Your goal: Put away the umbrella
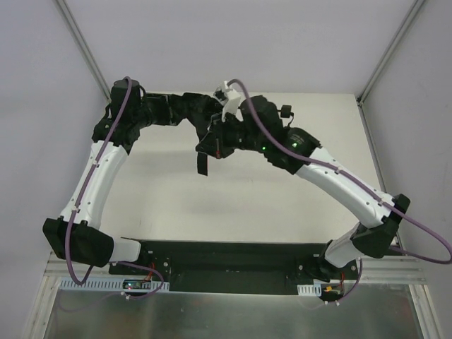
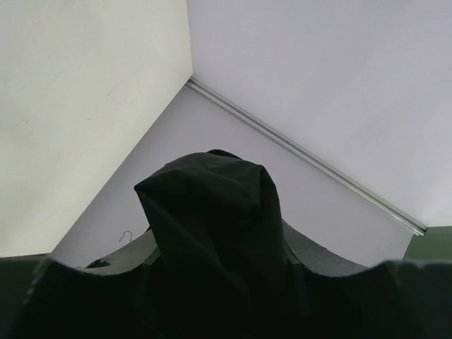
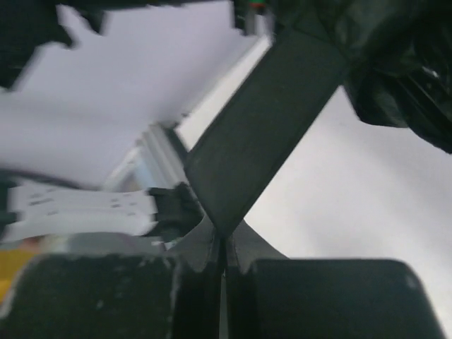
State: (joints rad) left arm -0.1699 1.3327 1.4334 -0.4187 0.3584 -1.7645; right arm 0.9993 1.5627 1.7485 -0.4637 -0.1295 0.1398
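The umbrella (image 1: 212, 126) is a bundle of black fabric held up over the far middle of the table, between the two arms. My left gripper (image 2: 219, 258) is shut on its folded fabric (image 2: 212, 212), which bulges out between the fingers (image 2: 321, 258). My right gripper (image 3: 224, 244) is shut on nothing, by the tip of the umbrella's flat black strap (image 3: 261, 127). The strap runs up and right from there to the crumpled fabric (image 3: 402, 78). In the top view my right gripper (image 1: 210, 145) meets the bundle from the right, and a black strap end (image 1: 203, 166) hangs below it. Shaft and handle are hidden.
The white table (image 1: 233, 205) lies under both arms, with white walls behind it. Aluminium frame posts (image 1: 81, 42) stand at the back corners. A black base plate (image 1: 226, 265) carries the arm bases at the near edge.
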